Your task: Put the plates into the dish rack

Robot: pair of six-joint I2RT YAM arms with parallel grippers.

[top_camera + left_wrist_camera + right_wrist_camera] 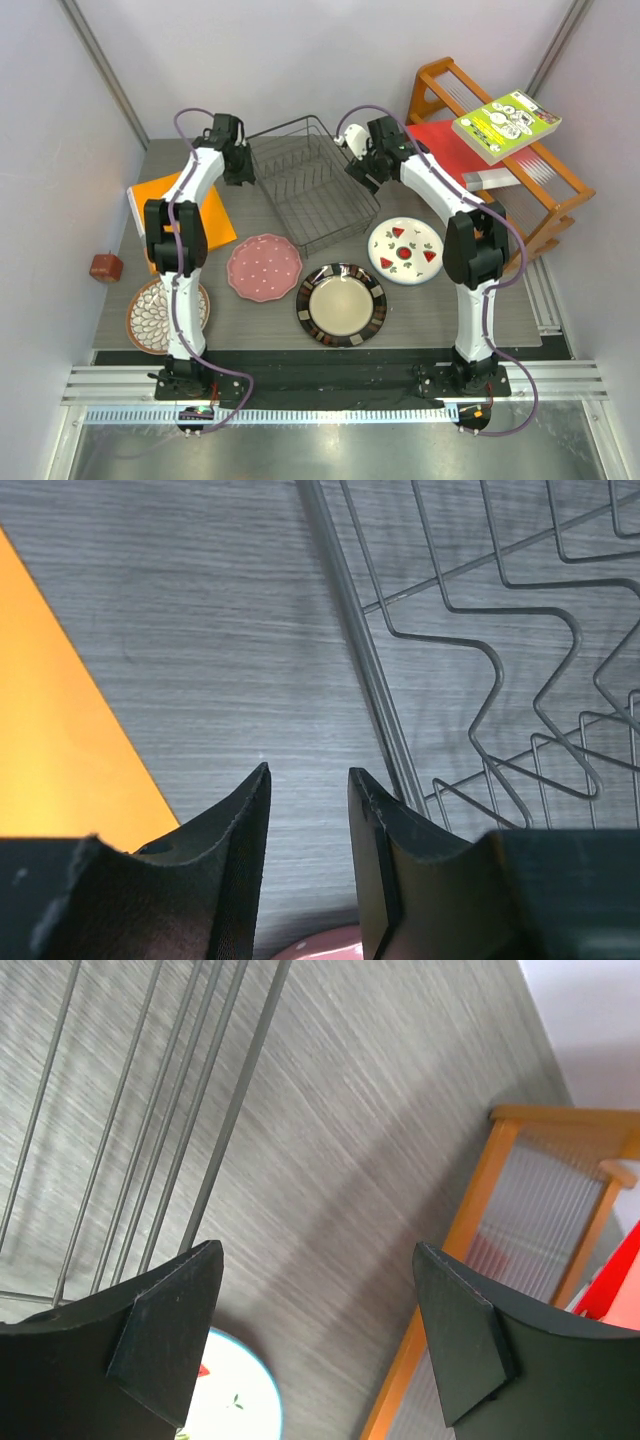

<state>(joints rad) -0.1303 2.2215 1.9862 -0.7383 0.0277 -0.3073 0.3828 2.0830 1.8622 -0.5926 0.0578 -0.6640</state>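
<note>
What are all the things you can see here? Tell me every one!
thin-wire dish rack: one, black, back middle
scalloped dotted plate: one, pink, flat in front of the rack
dark-rimmed plate: one, cream centre, front middle
fruit-pattern plate: one, white and red, front right of the rack
petal-pattern plate: one, brown-rimmed, front left
wooden shelf rack: one, orange, back right
book: one, green-white, on that shelf
flat sheet: one, orange, left of the rack
small block: one, reddish-brown, far left
left gripper: one, black, open, beside the rack's left rim
right gripper: one, black, open, right of the rack
</note>
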